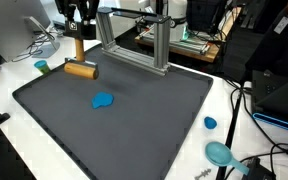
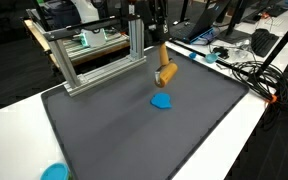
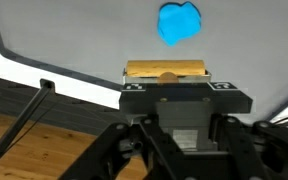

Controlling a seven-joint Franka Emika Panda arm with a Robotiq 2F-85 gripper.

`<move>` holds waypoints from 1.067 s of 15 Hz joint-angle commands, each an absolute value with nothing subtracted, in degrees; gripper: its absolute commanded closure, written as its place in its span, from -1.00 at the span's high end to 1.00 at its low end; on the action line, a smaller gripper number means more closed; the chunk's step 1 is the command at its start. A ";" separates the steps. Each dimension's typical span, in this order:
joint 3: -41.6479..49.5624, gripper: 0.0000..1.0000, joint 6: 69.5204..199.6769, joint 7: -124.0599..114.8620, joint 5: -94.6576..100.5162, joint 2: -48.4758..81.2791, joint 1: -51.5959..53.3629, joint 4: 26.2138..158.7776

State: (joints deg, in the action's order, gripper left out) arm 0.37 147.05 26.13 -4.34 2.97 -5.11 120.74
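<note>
A wooden mallet hangs in the air above the dark grey mat, with its round head at the bottom and its handle pointing up. My gripper comes down from above and is shut on the top of the handle. It also shows in the exterior view, above the mallet head. In the wrist view the mallet head lies right in front of the gripper body. A small blue lump lies on the mat a short way from the mallet.
An aluminium frame stands along the mat's far edge beside the gripper. A blue cap and a teal scoop lie off the mat. A small teal cup sits by the corner. Cables run beside the table.
</note>
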 commanded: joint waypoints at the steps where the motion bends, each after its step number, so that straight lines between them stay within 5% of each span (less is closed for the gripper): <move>1: 0.40 -0.56 140.59 35.36 -11.26 -5.33 -4.54 127.27; 7: 2.61 -0.56 122.23 30.92 -7.11 -21.34 -2.76 132.39; 8: 3.18 -0.06 127.55 31.50 -8.30 -13.92 -2.21 129.11; 11: 3.67 -0.06 122.31 31.08 -7.39 -20.33 -1.60 131.25; 12: 0.93 -0.56 121.85 22.55 -1.76 -19.36 -3.90 130.90; 16: -1.09 -0.56 117.87 8.82 9.66 -19.11 -4.79 130.64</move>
